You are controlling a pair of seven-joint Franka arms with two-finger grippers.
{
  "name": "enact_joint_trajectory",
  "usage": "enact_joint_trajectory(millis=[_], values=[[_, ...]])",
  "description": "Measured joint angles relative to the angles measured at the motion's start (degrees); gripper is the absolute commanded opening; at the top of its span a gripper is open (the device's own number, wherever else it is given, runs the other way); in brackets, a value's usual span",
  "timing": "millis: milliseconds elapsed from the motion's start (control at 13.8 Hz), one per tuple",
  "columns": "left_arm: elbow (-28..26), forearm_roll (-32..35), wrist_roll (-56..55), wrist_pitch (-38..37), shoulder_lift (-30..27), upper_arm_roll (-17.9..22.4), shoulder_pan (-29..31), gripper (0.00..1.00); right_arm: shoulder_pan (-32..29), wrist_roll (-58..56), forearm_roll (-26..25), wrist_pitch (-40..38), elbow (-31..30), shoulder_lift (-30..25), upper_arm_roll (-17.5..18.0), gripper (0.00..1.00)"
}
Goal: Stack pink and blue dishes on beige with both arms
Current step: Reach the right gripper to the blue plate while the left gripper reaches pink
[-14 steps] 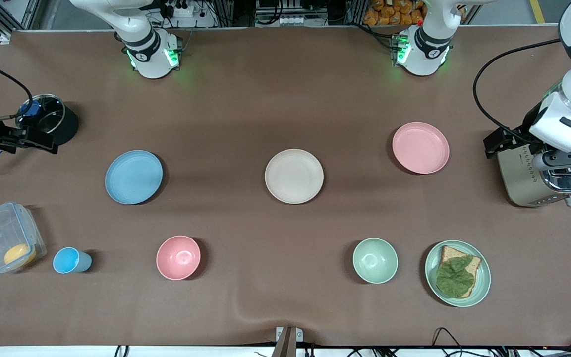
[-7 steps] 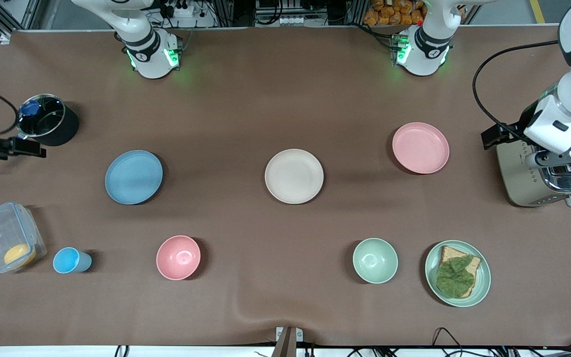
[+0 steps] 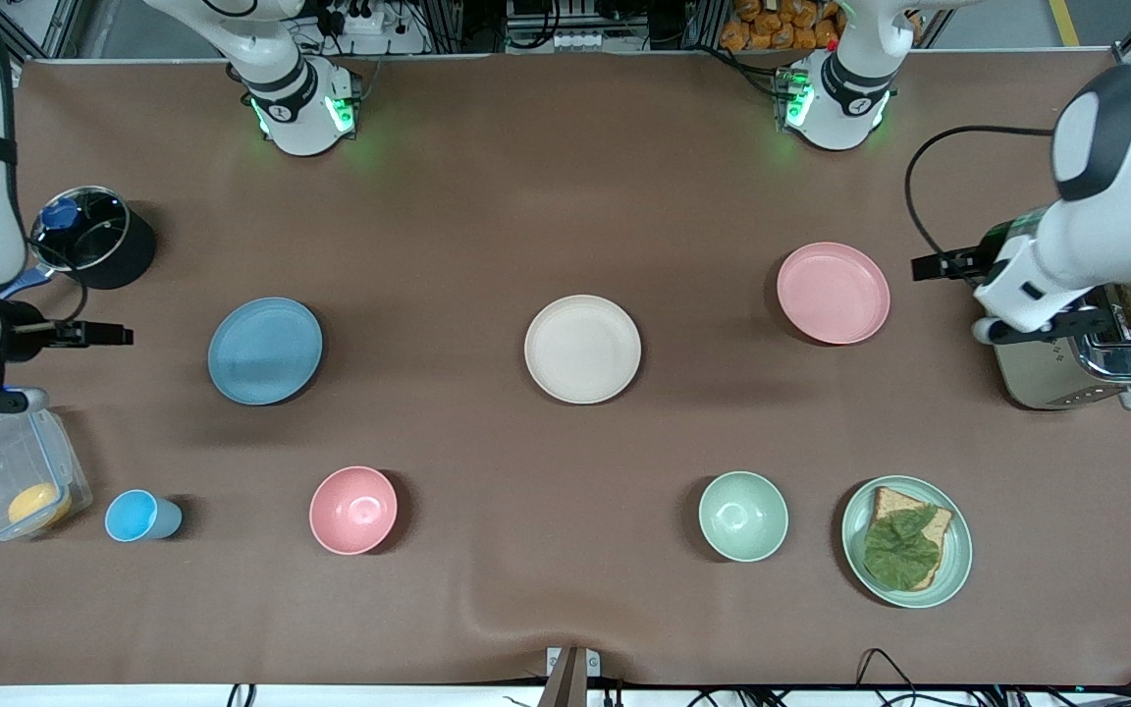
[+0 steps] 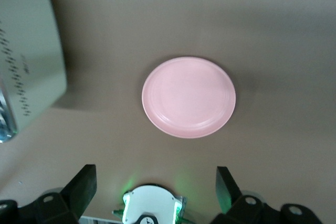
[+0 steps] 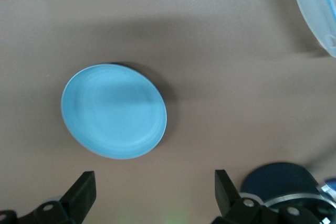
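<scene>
**A:** Status?

**B:** Both my pincers are up in the air, nothing held. Left gripper [image 4: 152, 182] is over the table between the toaster [image 3: 1081, 358] and the pink plate [image 3: 833, 293], fingers spread wide. Right gripper [image 5: 152, 182] is at the right arm's end of the table, over the spot between the black pot [image 3: 94, 239] and the clear container [image 3: 14, 469], also spread wide. Blue plate [image 3: 265, 351] sits flat toward that end, beige plate [image 3: 582, 349] mid-table, pink toward the left arm's end. All three well apart, nothing stacked yet.

**A:** Risks?

**B:** My guess: low rims, flat on the cloth. If a finger fails to get under the rim, the plate just slides or gets pinched crooked and tips out in transit. Left arm is close to the toaster; a careless swing could clip it. Both arms aiming for beige together could collide over it.

**A:** Blind spots?

**B:** Front view shows my fingertips; the arm bodies don't cover them. Wrist views show the fingers up to their tips. Toaster and container are cut off there. Can't judge my height over the table.
</scene>
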Motion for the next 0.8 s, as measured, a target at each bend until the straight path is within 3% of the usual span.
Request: enact_joint_trajectory(millis=[364, 800], values=[[-13.34, -0.08, 4.5, 10.96, 0.66, 0.0, 0.29, 1.0, -2.11, -5.25, 5.53, 13.67, -13.7, 0.46, -0.02, 1.0], [-26.77, -0.08, 15.11, 29.03, 1.06, 0.08, 6.61, 1.0, -3.41, -11.32, 12.74, 15.68, -15.99, 7.09, -0.02, 1.0]])
